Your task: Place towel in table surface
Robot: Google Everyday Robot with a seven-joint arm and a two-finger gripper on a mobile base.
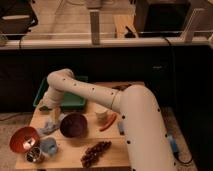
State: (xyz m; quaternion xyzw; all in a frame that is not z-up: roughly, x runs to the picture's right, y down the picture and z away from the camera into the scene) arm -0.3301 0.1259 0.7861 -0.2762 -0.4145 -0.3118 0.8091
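A pale blue-grey towel [46, 128] lies crumpled on the wooden table [112, 152], at the left between a red bowl and a dark purple bowl. My white arm reaches from the lower right, bends over the green tray, and comes down at the table's left side. The gripper [54, 117] hangs just above the towel's upper right edge, touching or nearly touching it. I cannot tell whether it holds the cloth.
A green tray [70, 101] stands at the back left. A dark purple bowl [73, 125], a red bowl [23, 139], a metal can [34, 155], a blue-grey lump [49, 146], grapes [95, 152], a white cup [101, 112] and a red pepper [108, 122] crowd the table.
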